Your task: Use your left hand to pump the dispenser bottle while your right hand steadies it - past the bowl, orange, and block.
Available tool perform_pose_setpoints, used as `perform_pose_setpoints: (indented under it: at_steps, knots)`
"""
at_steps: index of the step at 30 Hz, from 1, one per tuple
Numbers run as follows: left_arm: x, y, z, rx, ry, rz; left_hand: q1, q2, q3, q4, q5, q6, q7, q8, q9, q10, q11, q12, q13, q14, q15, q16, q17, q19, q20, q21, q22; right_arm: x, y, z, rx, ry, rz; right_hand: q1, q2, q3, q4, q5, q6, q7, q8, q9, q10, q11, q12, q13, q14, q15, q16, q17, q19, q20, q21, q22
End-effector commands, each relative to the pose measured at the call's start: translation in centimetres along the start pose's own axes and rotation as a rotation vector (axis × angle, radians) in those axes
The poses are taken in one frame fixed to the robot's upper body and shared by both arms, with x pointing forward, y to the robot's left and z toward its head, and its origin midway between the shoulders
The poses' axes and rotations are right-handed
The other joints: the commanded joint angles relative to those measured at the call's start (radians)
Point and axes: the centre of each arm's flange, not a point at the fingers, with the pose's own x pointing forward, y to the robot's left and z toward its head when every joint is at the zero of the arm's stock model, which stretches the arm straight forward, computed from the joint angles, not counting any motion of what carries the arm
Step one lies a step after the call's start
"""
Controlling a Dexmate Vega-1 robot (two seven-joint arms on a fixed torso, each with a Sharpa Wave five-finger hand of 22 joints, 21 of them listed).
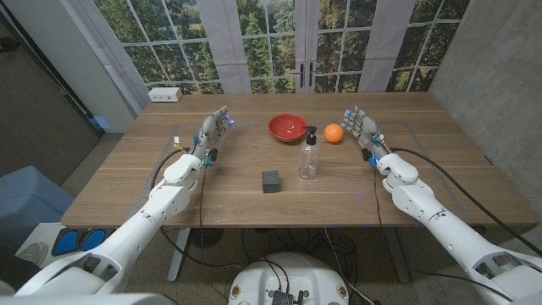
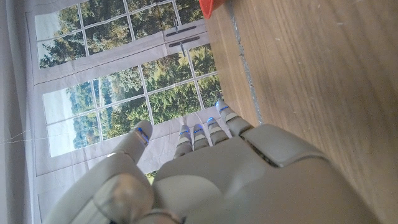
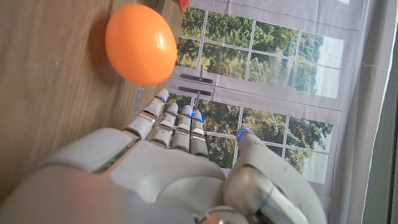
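A clear dispenser bottle with a black pump top stands upright near the table's middle. Behind it sits a red bowl, an orange to the bowl's right, and a dark block in front and to the left of the bottle. My left hand is well to the left of the bowl, fingers straight and apart, holding nothing. My right hand stands just right of the orange, fingers extended, empty. The orange looms close beside my right hand. A sliver of the red bowl shows beyond my left hand.
A white box lies at the table's far left corner. Black cables run from both arms over the table's near edge. A cloth printed with tall windows hangs behind the table, and a concrete wall rises on the right.
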Motion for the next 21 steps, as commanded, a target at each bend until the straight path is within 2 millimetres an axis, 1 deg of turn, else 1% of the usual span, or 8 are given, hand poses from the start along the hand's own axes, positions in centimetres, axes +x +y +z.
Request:
perform_pose_setpoints:
  at_steps: [1,5,8,10,12,14,16,21]
  knots:
    - [0.1,-0.4,1.1,-0.009,-0.025,0.005,0.008,0.038,0.007,-0.002,0.008,0.006,-0.001,0.006,0.002,-0.006,-0.006,0.004,0.002,-0.002,-0.045,0.003,0.001,0.009,-0.059,0.005,0.001,1.0,-1.0,-1.9,0.143,-0.020,0.069,-0.011,0.015,0.009,0.011,0.006,0.006,-0.002,0.005,0.005,0.002,-0.001,0.004,0.001,-0.003,-0.014,0.005,0.005,-0.001,-0.020,-0.003,0.003]
    - [0.4,-0.4,1.1,-0.002,-0.042,0.001,0.009,0.038,0.007,-0.004,0.008,0.005,-0.001,0.005,0.002,-0.007,-0.005,0.004,0.002,-0.003,-0.046,0.002,0.001,0.008,-0.056,0.004,0.001,0.9,-1.5,-1.5,0.136,-0.036,0.052,-0.018,0.015,0.011,0.018,0.007,0.006,-0.001,0.006,0.005,0.002,0.000,0.004,0.000,-0.004,-0.013,0.006,0.007,-0.002,-0.028,-0.006,0.003]
    - [0.5,-0.4,1.0,-0.022,-0.051,0.004,0.008,0.038,0.007,-0.005,0.008,0.005,-0.001,0.005,0.002,-0.007,-0.006,0.004,0.002,-0.003,-0.046,0.002,0.001,0.008,-0.056,0.004,0.001,0.6,-1.6,-1.3,0.137,-0.058,0.037,-0.023,0.014,0.012,0.022,0.007,0.007,0.001,0.006,0.005,0.003,0.001,0.005,-0.001,-0.004,-0.012,0.007,0.008,-0.002,-0.029,-0.008,0.003]
    - [0.5,-0.4,1.2,-0.006,-0.045,-0.002,0.008,0.038,0.008,-0.005,0.008,0.005,-0.001,0.005,0.002,-0.007,-0.006,0.004,0.002,-0.003,-0.046,0.002,0.001,0.008,-0.056,0.003,0.001,0.3,-1.6,-1.1,0.133,-0.069,0.029,-0.026,0.013,0.012,0.024,0.008,0.008,0.003,0.006,0.005,0.004,0.002,0.005,-0.002,-0.003,-0.012,0.007,0.009,-0.001,-0.029,-0.008,0.002]
    - [0.6,-0.4,1.2,-0.010,-0.049,0.000,0.008,0.038,0.008,-0.006,0.008,0.004,-0.001,0.005,0.002,-0.008,-0.005,0.004,0.002,-0.003,-0.046,0.002,0.001,0.008,-0.055,0.003,0.001,0.0,-1.4,-1.1,0.122,-0.080,0.009,-0.031,0.009,0.012,0.028,0.007,0.010,0.005,0.007,0.005,0.007,0.006,0.006,-0.002,0.000,-0.006,0.009,0.009,-0.001,-0.027,-0.010,0.002]
    - [0.6,-0.3,1.2,-0.014,-0.049,0.002,0.008,0.038,0.008,-0.007,0.008,0.004,-0.001,0.005,0.002,-0.007,-0.004,0.004,0.002,-0.003,-0.046,0.002,0.001,0.009,-0.055,0.003,0.001,-0.2,-1.3,-1.1,0.126,-0.077,0.020,-0.038,0.007,0.012,0.032,0.007,0.014,0.009,0.008,0.005,0.011,0.012,0.008,-0.003,0.006,0.002,0.011,0.010,0.002,-0.016,-0.011,0.002]
    - [0.8,-0.4,1.2,-0.015,-0.054,-0.001,0.008,0.037,0.008,-0.008,0.008,0.004,-0.001,0.005,0.002,-0.007,-0.005,0.004,0.002,-0.003,-0.046,0.002,0.000,0.009,-0.052,0.002,0.001,-0.4,-1.2,-1.1,0.113,-0.077,0.004,-0.040,0.005,0.012,0.031,0.007,0.016,0.011,0.009,0.005,0.014,0.016,0.009,-0.004,0.006,0.005,0.012,0.010,0.002,-0.010,-0.012,0.002]
    - [0.9,-0.4,1.3,-0.010,-0.056,-0.010,0.007,0.036,0.008,-0.009,0.008,0.005,0.000,0.005,0.002,-0.006,-0.005,0.005,0.002,-0.001,-0.046,0.003,0.000,0.010,-0.050,0.002,0.001,-1.2,-0.7,-1.0,0.089,-0.091,-0.014,-0.041,0.000,0.011,0.027,0.007,0.018,0.012,0.009,0.005,0.015,0.019,0.009,-0.005,0.007,0.010,0.013,0.010,0.004,-0.007,-0.014,0.002]
